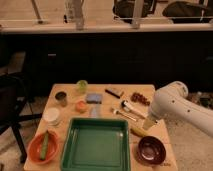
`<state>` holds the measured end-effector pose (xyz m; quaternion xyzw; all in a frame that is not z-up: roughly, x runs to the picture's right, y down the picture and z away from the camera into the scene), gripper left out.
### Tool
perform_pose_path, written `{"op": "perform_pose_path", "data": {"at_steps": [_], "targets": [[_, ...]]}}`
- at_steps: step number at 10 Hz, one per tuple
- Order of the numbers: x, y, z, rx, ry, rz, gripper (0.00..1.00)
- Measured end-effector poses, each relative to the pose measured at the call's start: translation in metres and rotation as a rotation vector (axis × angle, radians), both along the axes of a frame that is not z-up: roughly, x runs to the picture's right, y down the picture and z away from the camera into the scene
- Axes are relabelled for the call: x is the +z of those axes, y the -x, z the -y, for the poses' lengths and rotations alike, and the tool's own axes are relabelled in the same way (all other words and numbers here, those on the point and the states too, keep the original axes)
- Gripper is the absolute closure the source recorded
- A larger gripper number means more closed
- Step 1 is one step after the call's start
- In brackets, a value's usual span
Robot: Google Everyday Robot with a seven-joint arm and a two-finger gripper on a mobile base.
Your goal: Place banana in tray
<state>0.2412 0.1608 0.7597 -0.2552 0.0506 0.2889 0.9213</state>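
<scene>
Wooden table (70,107), pale-yellow curved banana (135,131) beside green tray (95,146), gripper (149,123) over it, jaws unclear.

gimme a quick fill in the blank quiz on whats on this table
1. The banana lies outside the ____ tray.
2. The end effector is still well above the curved yellow ____.
3. The green stick lies in the ____ dish.
4. The dark bowl sits to the ____ of the tray.

Missing words: green; banana; orange; right
</scene>
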Motion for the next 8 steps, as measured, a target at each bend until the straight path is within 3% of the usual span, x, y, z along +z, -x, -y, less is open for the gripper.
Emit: {"op": "perform_pose_path", "data": {"at_steps": [3,8], "targets": [[0.009,0.005,-0.011,0.016,0.013,-0.005,0.2],[0.041,0.015,-0.04,0.076,0.059,-0.029,0.2]]}}
